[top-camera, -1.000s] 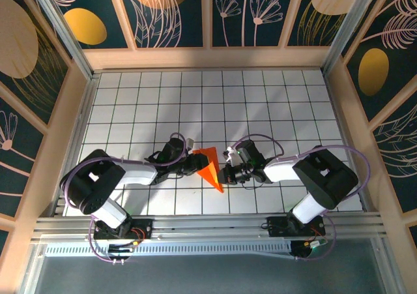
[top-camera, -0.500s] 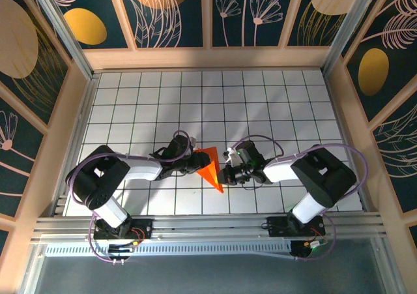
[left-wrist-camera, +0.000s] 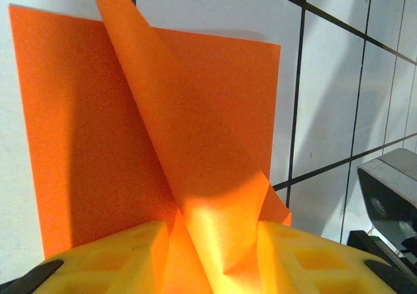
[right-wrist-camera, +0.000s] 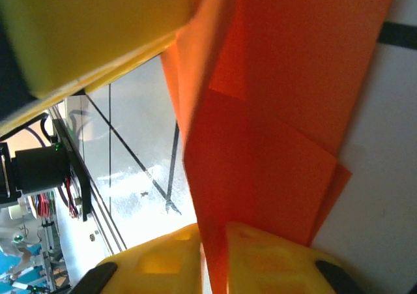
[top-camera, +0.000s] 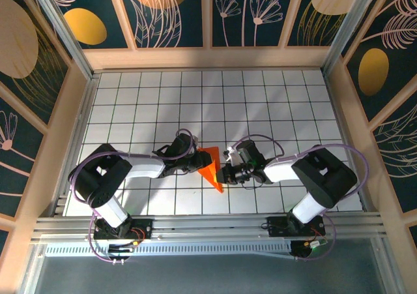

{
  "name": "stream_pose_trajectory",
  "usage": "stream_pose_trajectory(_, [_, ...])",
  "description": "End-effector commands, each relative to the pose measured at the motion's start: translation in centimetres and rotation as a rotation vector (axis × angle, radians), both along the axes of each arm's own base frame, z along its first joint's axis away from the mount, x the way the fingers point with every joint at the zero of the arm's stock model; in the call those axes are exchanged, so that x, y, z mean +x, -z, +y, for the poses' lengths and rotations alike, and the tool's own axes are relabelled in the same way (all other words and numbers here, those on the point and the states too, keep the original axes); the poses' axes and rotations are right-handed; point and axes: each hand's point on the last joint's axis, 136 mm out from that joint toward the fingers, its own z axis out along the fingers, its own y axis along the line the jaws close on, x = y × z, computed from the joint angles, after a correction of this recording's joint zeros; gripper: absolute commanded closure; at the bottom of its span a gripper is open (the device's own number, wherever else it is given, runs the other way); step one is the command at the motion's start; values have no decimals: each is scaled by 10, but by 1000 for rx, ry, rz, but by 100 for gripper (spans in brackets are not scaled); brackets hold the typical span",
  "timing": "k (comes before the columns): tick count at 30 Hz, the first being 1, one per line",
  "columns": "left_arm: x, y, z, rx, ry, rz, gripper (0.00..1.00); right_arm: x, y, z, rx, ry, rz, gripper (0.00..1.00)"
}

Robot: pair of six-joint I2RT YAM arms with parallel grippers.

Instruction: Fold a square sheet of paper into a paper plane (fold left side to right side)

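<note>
The sheet of paper [top-camera: 210,166], bright orange and partly folded into a downward-pointing wedge, lies on the tiles between my two grippers. My left gripper [top-camera: 195,164] is at its left edge. In the left wrist view a lifted flap [left-wrist-camera: 195,150] curls up from the flat sheet [left-wrist-camera: 85,124] and runs down between the yellow fingers [left-wrist-camera: 124,255] of the left gripper [left-wrist-camera: 212,248], which stand part open around it. My right gripper [top-camera: 224,173] is at the right edge. In the right wrist view its gripper [right-wrist-camera: 215,248] is opening, with a thin layer of the paper [right-wrist-camera: 287,98] loose in the narrow gap between its fingers.
The white tiled table [top-camera: 260,98] spreads out behind and to both sides. Wooden walls ring it, and an aluminium rail [top-camera: 208,225] runs along the near edge by the arm bases. The left gripper's yellow finger [right-wrist-camera: 91,33] sits close above the right gripper's.
My left gripper has slid to the right, bringing the paper's left flap toward the right side. The right arm has stayed almost where it was.
</note>
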Motion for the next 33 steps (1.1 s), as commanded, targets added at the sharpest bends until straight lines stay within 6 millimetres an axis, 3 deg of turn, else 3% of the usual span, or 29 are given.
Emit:
stream_pose_trajectory(1, [-12,29,17,115,1,61,60,5,-13,-3,33,16,-28,78])
stream_pose_trajectory(8, [-12,28,16,110,2,59,60,19,-35,-16,78,55,-70,57])
stream_pose_trajectory(12, [-12,27,16,109,1,57,60,28,-36,-17,77,65,-73,55])
stream_pose_trajectory(21, [-12,27,16,105,-1,55,60,34,-26,3,75,33,-48,55])
stream_pose_trajectory(28, [-12,26,15,104,0,54,60,35,-22,11,78,22,-37,65])
stream_pose_trajectory(33, [-12,26,15,104,-1,53,60,35,-17,9,58,26,-33,83])
